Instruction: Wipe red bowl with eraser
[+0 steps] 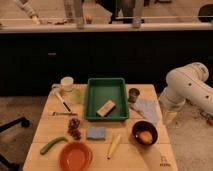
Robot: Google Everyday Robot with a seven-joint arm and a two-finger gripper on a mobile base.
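Two bowls on the wooden table [50, 131]: the glossy, round red bowl [76, 156] sits at the front, its lower rim cut off. The blocky tan eraser [106, 108] lies inside the green tray [91, 100]. The gripper [170, 118] hangs beside the table's right edge; can't tell whether it's open, or holding anything.

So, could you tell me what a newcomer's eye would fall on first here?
First the green tray in the middle of the table, with the eraser lying inside it. Then the red bowl at the table's front edge, left of centre, and the big white arm at the right, its pincer hanging beside the table's right edge.
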